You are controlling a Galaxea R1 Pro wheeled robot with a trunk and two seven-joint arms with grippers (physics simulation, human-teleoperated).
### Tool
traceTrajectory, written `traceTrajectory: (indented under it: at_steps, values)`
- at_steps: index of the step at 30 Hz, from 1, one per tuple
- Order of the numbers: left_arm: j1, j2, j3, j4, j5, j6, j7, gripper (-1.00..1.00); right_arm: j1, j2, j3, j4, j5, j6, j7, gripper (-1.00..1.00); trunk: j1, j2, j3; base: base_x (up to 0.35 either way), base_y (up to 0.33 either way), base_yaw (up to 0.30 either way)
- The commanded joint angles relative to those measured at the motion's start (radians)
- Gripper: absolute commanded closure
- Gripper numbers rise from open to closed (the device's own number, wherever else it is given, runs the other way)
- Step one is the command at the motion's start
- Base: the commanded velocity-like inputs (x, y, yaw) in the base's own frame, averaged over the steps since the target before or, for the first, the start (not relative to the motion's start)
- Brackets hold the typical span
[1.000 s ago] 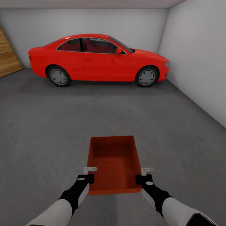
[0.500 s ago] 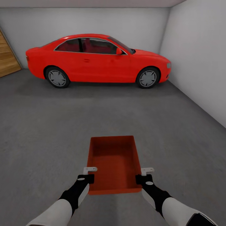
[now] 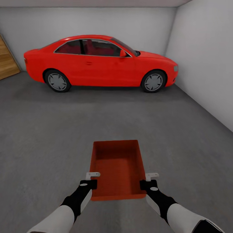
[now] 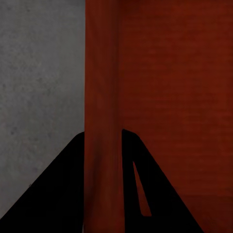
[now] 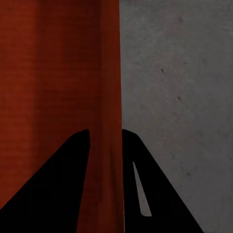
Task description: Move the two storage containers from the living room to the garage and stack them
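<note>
One orange-red storage container (image 3: pixel 118 168) hangs low in front of me over the dark grey concrete floor (image 3: pixel 48 136) of the garage. My left gripper (image 3: pixel 91 181) is shut on its left side wall (image 4: pixel 102 73), which runs between the two dark fingers. My right gripper (image 3: pixel 147 181) is shut on the right side wall (image 5: pixel 109 63) in the same way. The box is open-topped and empty. The second container is out of view.
A red car (image 3: pixel 100 61) stands side-on along the back wall. A wooden door (image 3: pixel 6 61) shows at the far left, and a pale grey wall (image 3: pixel 207 64) runs along the right. Bare concrete lies between me and the car.
The whole view has drawn slightly nearer to the car, so the camera has moved. The container stays held the same way between both grippers.
</note>
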Motion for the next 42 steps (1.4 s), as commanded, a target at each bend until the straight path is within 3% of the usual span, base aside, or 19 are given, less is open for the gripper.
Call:
traceTrajectory:
  at_steps: [1,30,42]
  values:
    - [0.001,0.014,-0.006,0.001,0.007,0.008,0.009,1.0,-0.002,-0.055,-0.084,-0.004,0.013,-0.004,-0.004,1.0,0.001,-0.001,-0.001,0.322,0.0,0.0]
    - [0.001,0.014,-0.006,0.001,0.007,0.008,0.01,1.0,-0.002,-0.055,-0.085,-0.004,0.013,-0.004,-0.004,1.0,0.001,-0.001,-0.001,0.323,0.0,-0.002]
    - [0.001,0.014,-0.006,0.001,0.007,0.008,0.009,1.0,-0.002,-0.055,-0.085,-0.004,0.013,-0.004,-0.004,1.0,0.001,-0.001,-0.007,0.323,0.0,-0.238]
